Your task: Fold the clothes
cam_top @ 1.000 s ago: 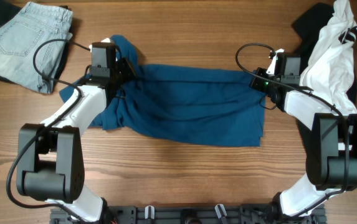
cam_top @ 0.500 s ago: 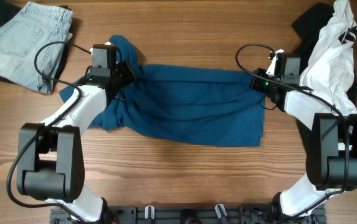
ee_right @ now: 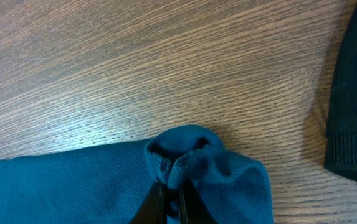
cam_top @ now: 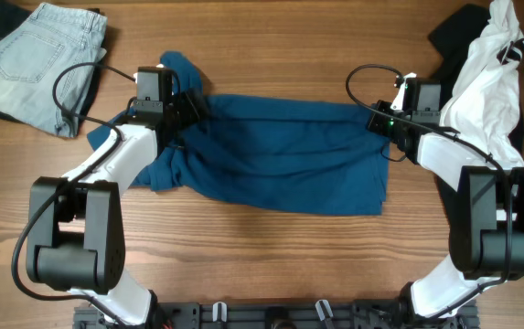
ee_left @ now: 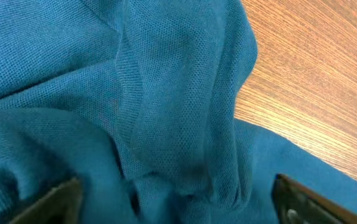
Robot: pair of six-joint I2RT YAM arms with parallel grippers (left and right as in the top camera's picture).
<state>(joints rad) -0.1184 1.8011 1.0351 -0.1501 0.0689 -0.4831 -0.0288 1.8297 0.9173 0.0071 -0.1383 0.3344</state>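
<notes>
The clothes, a teal-blue shirt (cam_top: 280,160), lie spread across the middle of the table, bunched and wrinkled at the left end. My left gripper (cam_top: 193,102) is over that bunched upper left part and is open. In the left wrist view its fingers stand wide apart at the lower corners, with a loose ridge of shirt (ee_left: 184,99) between them and my left gripper (ee_left: 178,208) gripping nothing. My right gripper (cam_top: 378,122) is at the shirt's upper right corner. In the right wrist view, my right gripper (ee_right: 169,194) is shut on a puckered fold of shirt (ee_right: 184,149).
Pale denim jeans (cam_top: 37,59) lie at the far left corner, close to the left arm's cable. A white garment (cam_top: 490,73) on black cloth (cam_top: 454,32) lies at the far right, next to the right arm; black cloth (ee_right: 356,93) shows beside the pinched corner.
My left gripper has opened and let go of the bunched fabric, sinking slightly. The right gripper and the shirt's right end have not moved.
</notes>
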